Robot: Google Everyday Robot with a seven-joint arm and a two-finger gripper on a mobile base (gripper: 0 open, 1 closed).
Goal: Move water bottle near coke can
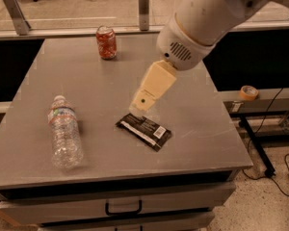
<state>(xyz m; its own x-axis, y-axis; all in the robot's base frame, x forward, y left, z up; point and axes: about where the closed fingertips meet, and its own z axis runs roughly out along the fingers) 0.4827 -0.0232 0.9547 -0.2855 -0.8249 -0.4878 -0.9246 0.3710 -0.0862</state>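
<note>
The water bottle [65, 131], clear ribbed plastic with a white cap and a pale label band, lies on its side on the left part of the grey table [101, 81], cap pointing away. The coke can [106, 42], red-orange with a silver top, stands upright near the table's far edge. The gripper [143, 101], cream-coloured, hangs over the middle of the table just above the far end of a black snack wrapper [144, 131]. It is well right of the bottle and in front of the can, and holds nothing that I can see.
The white arm body [207, 18] reaches in from the upper right. A drawer with a black handle [123, 209] sits under the table front. A tape roll [249, 92] lies on a ledge at right. A glass railing runs behind the table.
</note>
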